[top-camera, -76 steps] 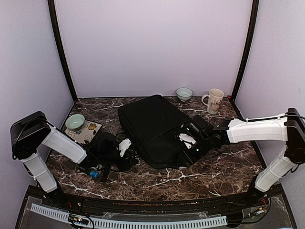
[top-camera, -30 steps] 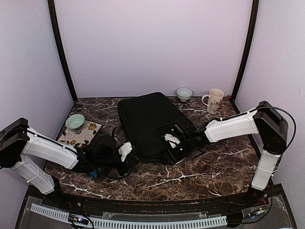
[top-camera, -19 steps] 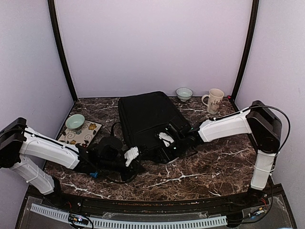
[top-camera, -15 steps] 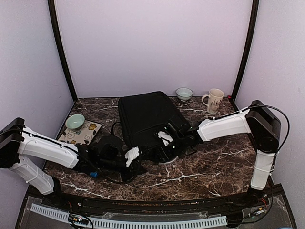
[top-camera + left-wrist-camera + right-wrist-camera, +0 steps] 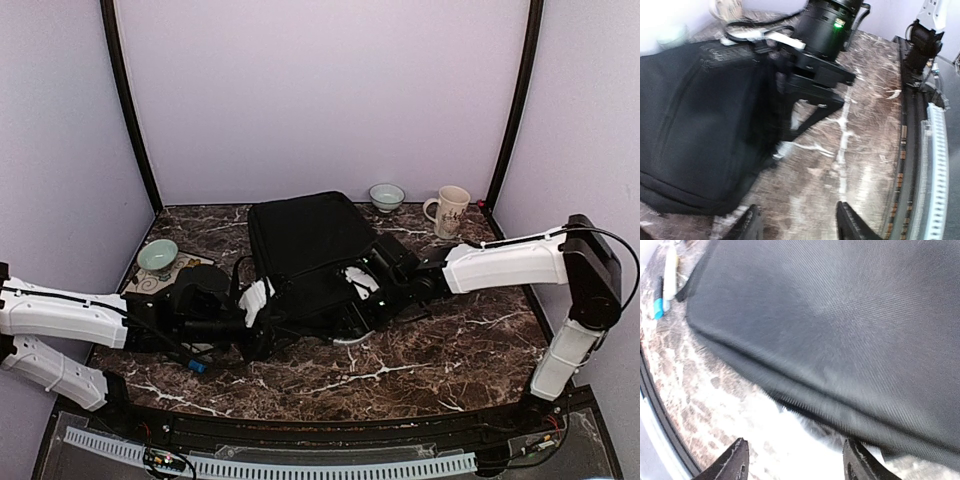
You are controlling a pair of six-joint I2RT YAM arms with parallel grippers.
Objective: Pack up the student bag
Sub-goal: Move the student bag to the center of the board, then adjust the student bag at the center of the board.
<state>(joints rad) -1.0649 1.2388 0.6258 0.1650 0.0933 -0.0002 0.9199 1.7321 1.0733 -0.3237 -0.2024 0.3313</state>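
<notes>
We see the student bag (image 5: 305,235), a large black fabric rectangle, lying flat at centre frame; our left gripper (image 5: 797,220) and right gripper (image 5: 795,452) both have their fingers apart.

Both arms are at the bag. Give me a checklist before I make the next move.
1. Left gripper open, nothing between its fingers: ok.
2. Right gripper open, at the student bag's near edge: ok.
3. Student bag on the table, between both grippers: ok.
4. Bag's zipper open for packing: cannot tell.
5. Blue-capped pen on the table beside the bag: ok.
</notes>
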